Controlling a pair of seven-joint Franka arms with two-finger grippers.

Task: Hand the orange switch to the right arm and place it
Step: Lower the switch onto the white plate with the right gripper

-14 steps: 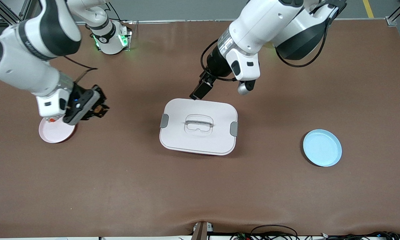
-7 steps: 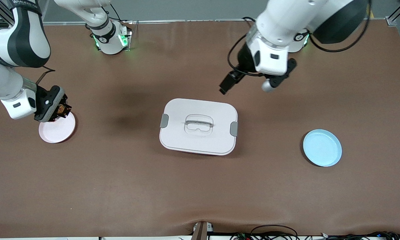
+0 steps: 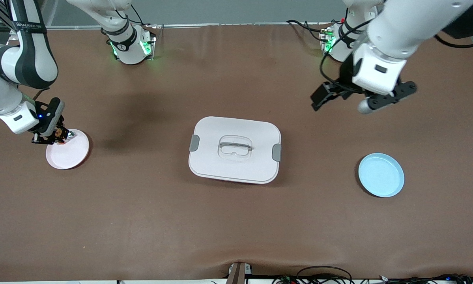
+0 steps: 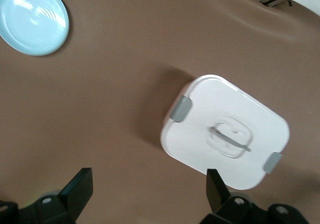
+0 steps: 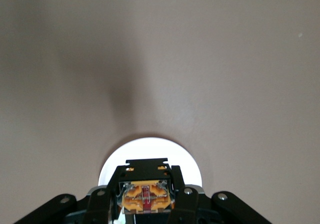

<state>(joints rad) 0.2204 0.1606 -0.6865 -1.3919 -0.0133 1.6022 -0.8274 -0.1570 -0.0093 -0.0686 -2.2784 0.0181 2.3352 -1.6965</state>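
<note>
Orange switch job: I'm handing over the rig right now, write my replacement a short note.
Right hand: shut on the orange switch, well above the pink plate at the right arm's end of the table.
Left hand: open, empty, in the air over bare table near its base.
Done: handover to the right arm.
Left: set the switch on the pink plate, release, lift away.

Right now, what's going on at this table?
The right gripper is shut on the orange switch and holds it well above the pink plate at the right arm's end of the table. The left gripper, open and empty, hangs over bare table between the lidded white box and the left arm's base. The blue plate has nothing on it.
</note>
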